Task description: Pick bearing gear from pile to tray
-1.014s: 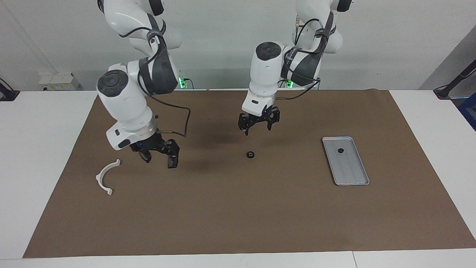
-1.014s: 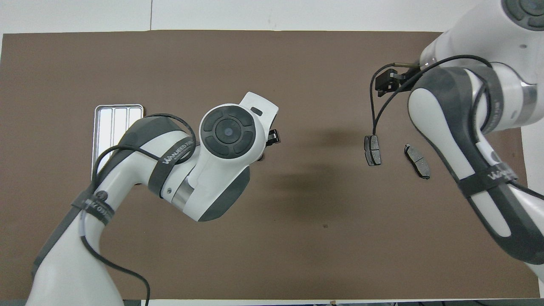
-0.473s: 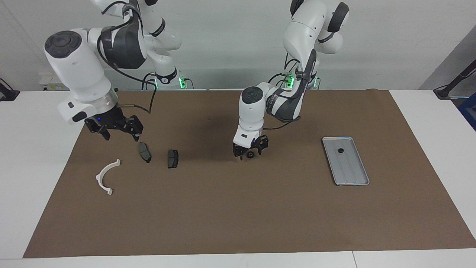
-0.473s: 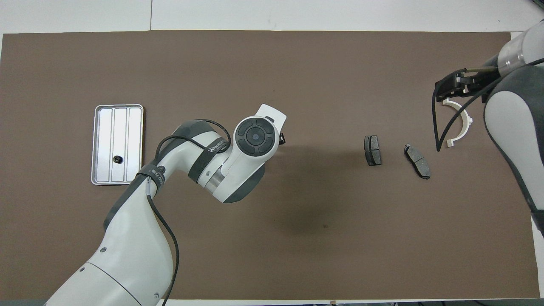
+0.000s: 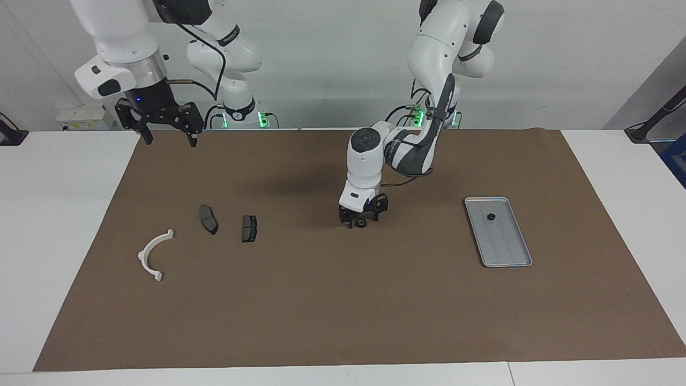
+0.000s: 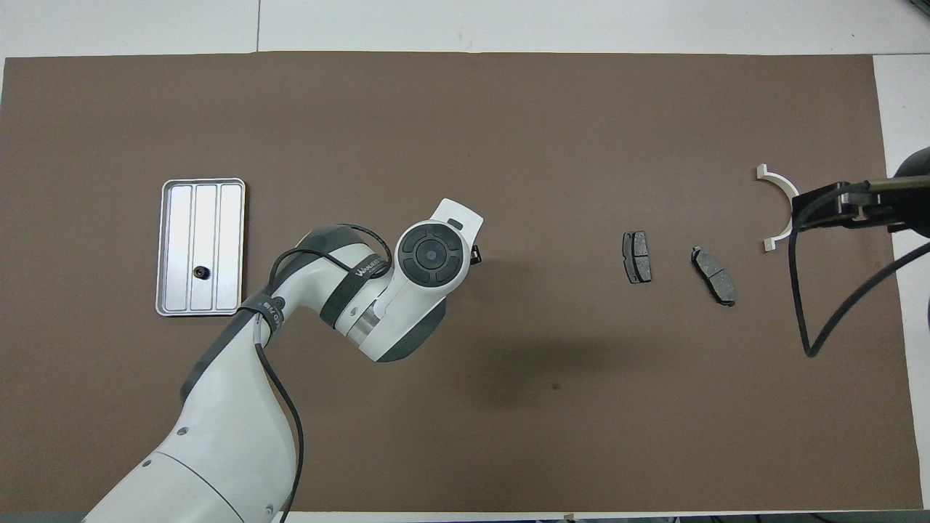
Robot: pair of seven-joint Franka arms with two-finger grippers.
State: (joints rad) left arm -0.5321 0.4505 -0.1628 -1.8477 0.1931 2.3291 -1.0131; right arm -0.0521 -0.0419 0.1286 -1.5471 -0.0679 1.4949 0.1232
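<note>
A small black bearing gear [image 5: 362, 223] lies on the brown mat mid-table. My left gripper [image 5: 363, 217] is down at the mat, open, with one finger on each side of the gear. In the overhead view the left hand hides that gear. The silver tray [image 5: 508, 247] [image 6: 205, 218] lies toward the left arm's end and holds another black gear [image 5: 490, 217] [image 6: 198, 272]. The pile's white bracket [image 5: 153, 255] [image 6: 776, 179] and two dark plates [image 5: 208, 219] [image 5: 249, 228] lie toward the right arm's end. My right gripper [image 5: 168, 137] hangs open, high above that end, holding nothing.
The brown mat [image 5: 332, 300] covers most of the white table. The two dark plates [image 6: 636, 256] [image 6: 713, 275] lie side by side between the white bracket and the left gripper. A cable loop [image 6: 806, 319] hangs from the right arm.
My left gripper came down from above the mat to straddle the gear and narrowed slightly. The right arm lifted up and back from the two plates, uncovering them.
</note>
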